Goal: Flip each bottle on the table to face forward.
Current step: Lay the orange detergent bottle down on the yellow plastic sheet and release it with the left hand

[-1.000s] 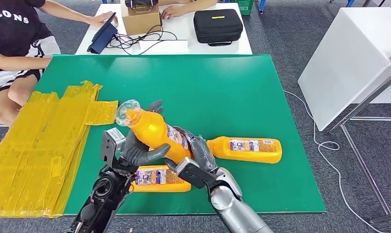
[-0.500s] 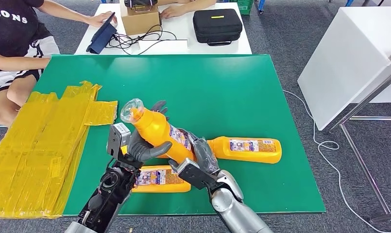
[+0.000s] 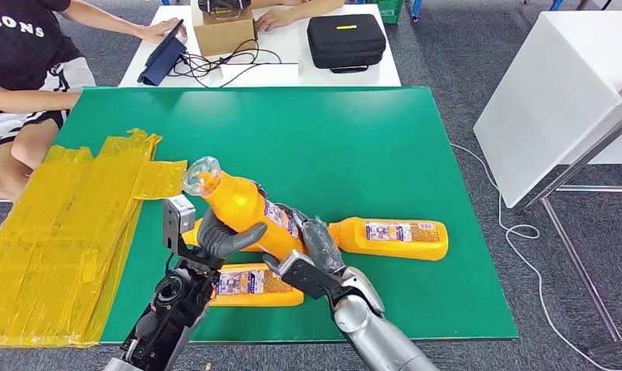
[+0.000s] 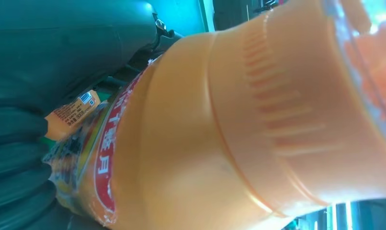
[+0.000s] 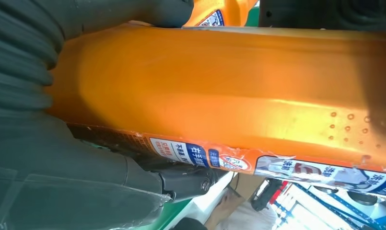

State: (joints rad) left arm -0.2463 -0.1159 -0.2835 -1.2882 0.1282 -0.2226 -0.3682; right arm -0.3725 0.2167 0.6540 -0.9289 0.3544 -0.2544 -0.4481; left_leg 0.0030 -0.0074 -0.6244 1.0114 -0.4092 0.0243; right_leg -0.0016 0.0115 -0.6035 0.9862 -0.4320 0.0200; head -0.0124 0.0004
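Both the left hand [image 3: 229, 238] and right hand [image 3: 317, 249] grip a tilted orange bottle [image 3: 246, 207] raised over the green surface [image 3: 354, 147] near its front edge; far half lies open

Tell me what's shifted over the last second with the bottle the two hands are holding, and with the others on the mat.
The held bottle rose slightly half a second ago, then dipped back, its capped end swinging toward the yellow tape. The left hand closed onto the bottle, and the right hand kept its grip throughout. The bottle on the right and the near bottle lay unmoved on the green mat.
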